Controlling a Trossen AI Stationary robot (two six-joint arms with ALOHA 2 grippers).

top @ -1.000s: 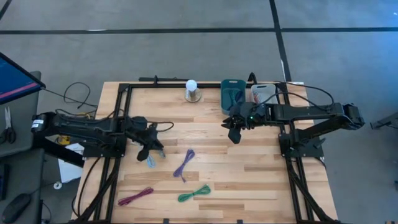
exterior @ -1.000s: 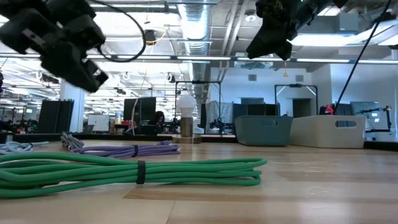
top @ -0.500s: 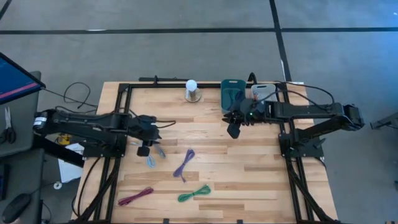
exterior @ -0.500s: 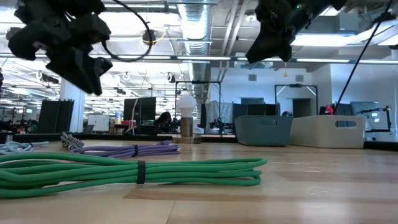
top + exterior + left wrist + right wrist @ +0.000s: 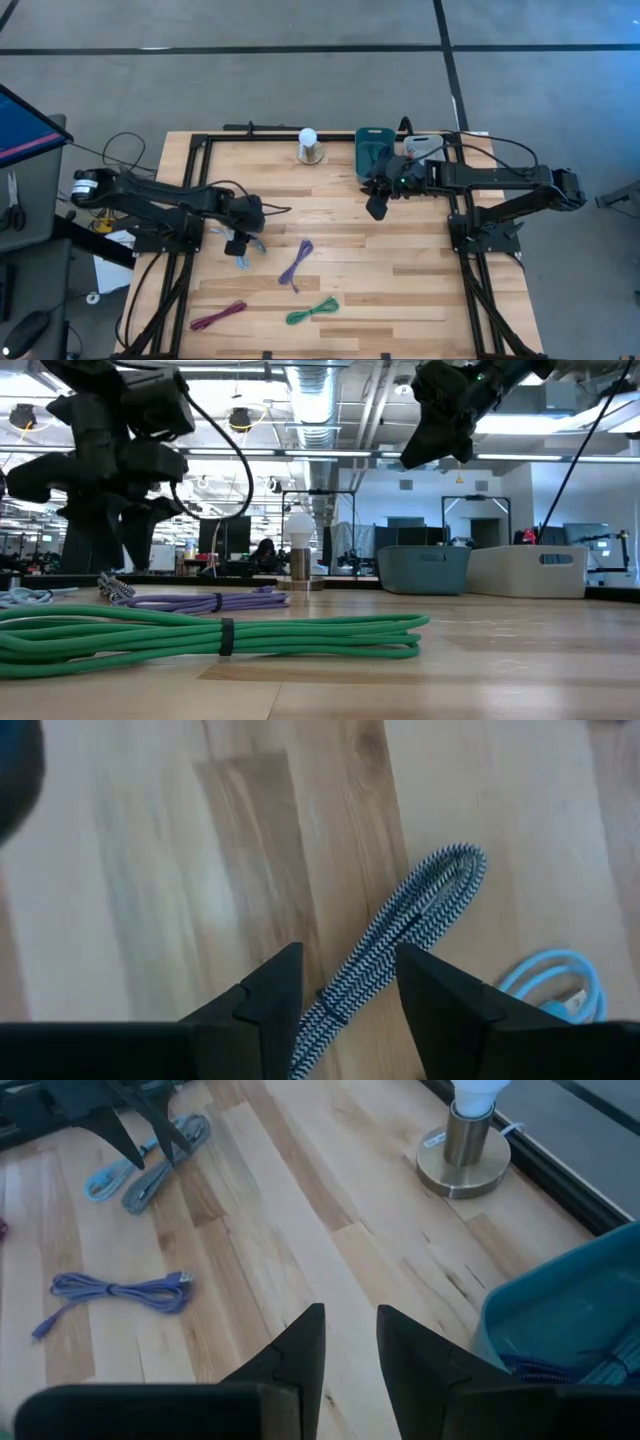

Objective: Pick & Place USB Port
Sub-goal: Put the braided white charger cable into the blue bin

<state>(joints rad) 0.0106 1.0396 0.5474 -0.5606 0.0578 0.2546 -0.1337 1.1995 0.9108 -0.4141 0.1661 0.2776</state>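
Note:
A bundled black-and-white braided USB cable (image 5: 420, 905) lies flat on the wooden table, with a light blue cable (image 5: 555, 985) beside it. My left gripper (image 5: 347, 960) points steeply down over the braided cable at the table's left (image 5: 241, 244). It is open, one finger on either side of the bundle; whether they touch it I cannot tell. My right gripper (image 5: 377, 208) hangs high near the teal bin (image 5: 374, 150), a narrow gap between its fingers (image 5: 350, 1325) and nothing in it.
A purple cable (image 5: 297, 264), a green one (image 5: 313, 311) and a maroon one (image 5: 218, 316) lie toward the near edge. A bulb on a metal base (image 5: 309, 146) stands at the back. The teal bin holds cables (image 5: 560, 1365); a white bin (image 5: 425, 150) stands to its right.
My left gripper has tipped from slanting to steeply downward, sunk toward the braided cable and opened its fingers over it. The cables have not moved.

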